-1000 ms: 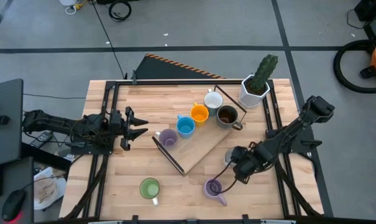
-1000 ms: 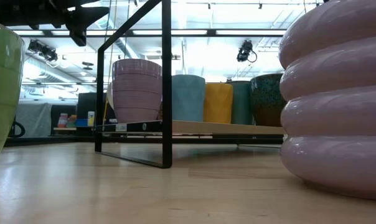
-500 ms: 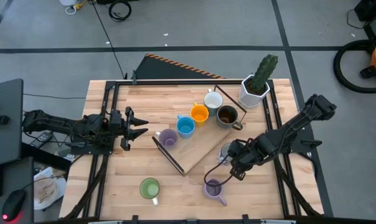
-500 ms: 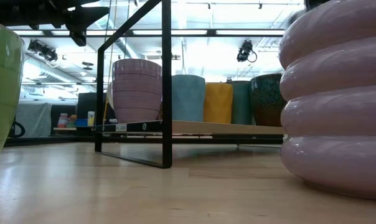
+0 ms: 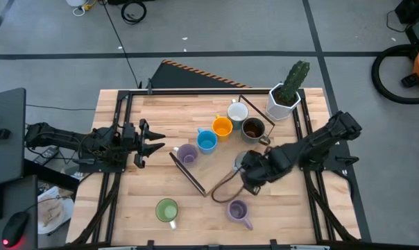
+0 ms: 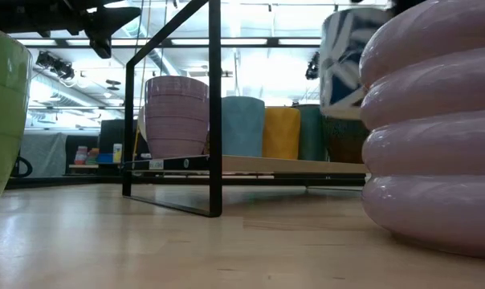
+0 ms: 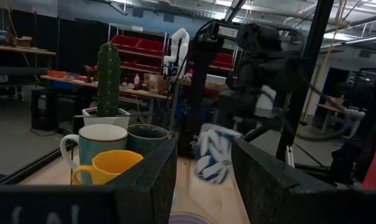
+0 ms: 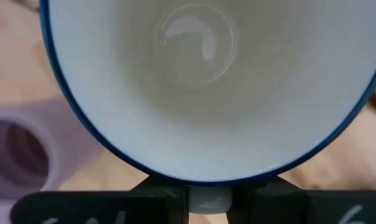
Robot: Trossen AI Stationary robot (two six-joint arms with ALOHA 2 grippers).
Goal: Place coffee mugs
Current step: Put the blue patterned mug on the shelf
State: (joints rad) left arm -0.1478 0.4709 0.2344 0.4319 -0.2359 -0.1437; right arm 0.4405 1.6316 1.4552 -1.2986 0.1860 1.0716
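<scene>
My right gripper (image 5: 246,169) hangs over the table's middle right, shut on a white mug with a blue pattern (image 5: 240,162), which also shows in the low view (image 6: 345,64) and the left wrist view (image 7: 213,155). A lilac mug (image 5: 187,154), a blue (image 5: 207,141), an orange (image 5: 222,127), a white (image 5: 237,111) and a dark brown mug (image 5: 253,128) stand on a wooden board (image 5: 223,167). On the bare table near its front edge stand a green mug (image 5: 166,210) and a second lilac mug (image 5: 238,210). At the left edge my left gripper (image 5: 154,142) waits open. My right gripper holds the patterned mug by its handle, coming from above with the fingers pointing down. The wrist view looks straight into the mug's white inside, so it hangs upright beside the fingers. The low view shows it lifted clear of the table.
A black metal frame (image 5: 189,173) borders the board's near left edge. A white faceted pot with a cactus (image 5: 284,101) stands at the far right corner. Bare wood lies between the green and the lilac mug in front.
My right gripper has risen and gone toward the table's left, toward the board, carrying the patterned mug. The mug stays upright and now hangs high enough to show above the lilac mug in the low view.
</scene>
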